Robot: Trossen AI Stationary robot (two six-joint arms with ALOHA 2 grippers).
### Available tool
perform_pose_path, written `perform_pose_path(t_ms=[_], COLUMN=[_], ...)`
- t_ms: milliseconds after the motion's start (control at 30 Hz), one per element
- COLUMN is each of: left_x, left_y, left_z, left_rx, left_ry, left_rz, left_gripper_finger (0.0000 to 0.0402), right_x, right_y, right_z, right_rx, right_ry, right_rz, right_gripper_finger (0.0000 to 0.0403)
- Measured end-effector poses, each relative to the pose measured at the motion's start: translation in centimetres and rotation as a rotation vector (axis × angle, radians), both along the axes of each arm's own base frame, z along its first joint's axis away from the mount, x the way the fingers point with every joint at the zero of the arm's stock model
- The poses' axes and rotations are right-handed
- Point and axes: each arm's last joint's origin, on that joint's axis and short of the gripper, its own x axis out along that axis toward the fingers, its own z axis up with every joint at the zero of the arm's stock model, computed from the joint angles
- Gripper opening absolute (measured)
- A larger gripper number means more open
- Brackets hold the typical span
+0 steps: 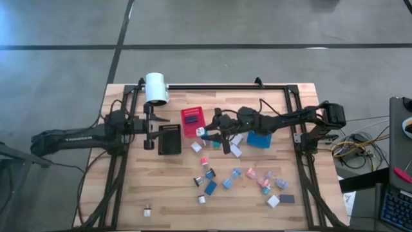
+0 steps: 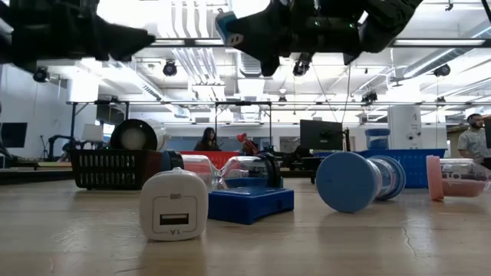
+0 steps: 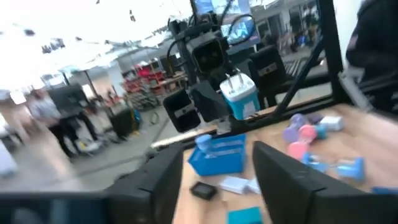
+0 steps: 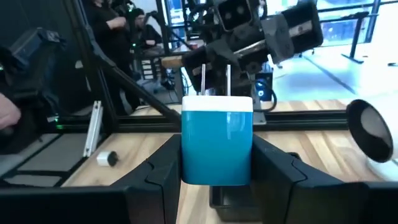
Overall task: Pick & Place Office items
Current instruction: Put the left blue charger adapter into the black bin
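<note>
the right gripper (image 4: pixel 216 163) hangs above the middle of the table, by the red slotted bin (image 1: pixel 192 120), its fingers clamped on a teal wall charger (image 4: pixel 217 147) (two metal prongs point up). the left gripper (image 1: pixel 149 135) sits just beside the black slotted bin (image 1: pixel 170 138), fingers parted and holding nothing. the blue slotted bin (image 1: pixel 260 139) lies under the right arm. the rest of the office items (image 1: pixel 238 179) are scattered across the near half of the wooden table (image 1: pixel 174 203), and a white charger (image 2: pixel 174 204) lies apart near the front edge. the white cylinder (image 1: pixel 156 88) stands at the back.
</note>
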Motion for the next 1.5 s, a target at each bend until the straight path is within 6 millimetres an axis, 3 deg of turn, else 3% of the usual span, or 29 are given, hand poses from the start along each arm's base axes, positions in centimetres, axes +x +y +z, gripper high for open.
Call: perform_pose_path(t_ms=[167, 433, 867, 1167, 1500], left_x=[1.0, 3.2, 8.7, 10.5, 12.2], left_y=[-0.7, -0.4, 0.2, 0.4, 0.5], left_z=[1.8, 5.2, 4.9, 6.0, 5.6], left_rx=[0.043, -0.299, -0.296, -0.284, -0.271], left_ry=[0.018, 0.003, 0.150, 0.150, 0.188], left_rz=[0.053, 0.051, 0.018, -0.004, -0.012], left_gripper_finger=[0.0251, 0.0268, 0.0269, 0.0269, 0.0260], right_x=[0.4, 0.7, 1.3, 1.3, 1.3], right_y=[-0.4, -0.7, -0.9, -1.0, -1.0], right_z=[0.9, 1.8, 2.8, 2.7, 2.6], right_rx=[-0.012, -0.145, -0.231, -0.231, -0.230], right_ry=[-0.026, -0.068, -0.051, -0.045, -0.028], right_rz=[-0.009, -0.066, -0.092, -0.093, -0.090], right_gripper_finger=[0.0135, 0.0135, 0.0135, 0.0135, 0.0135])
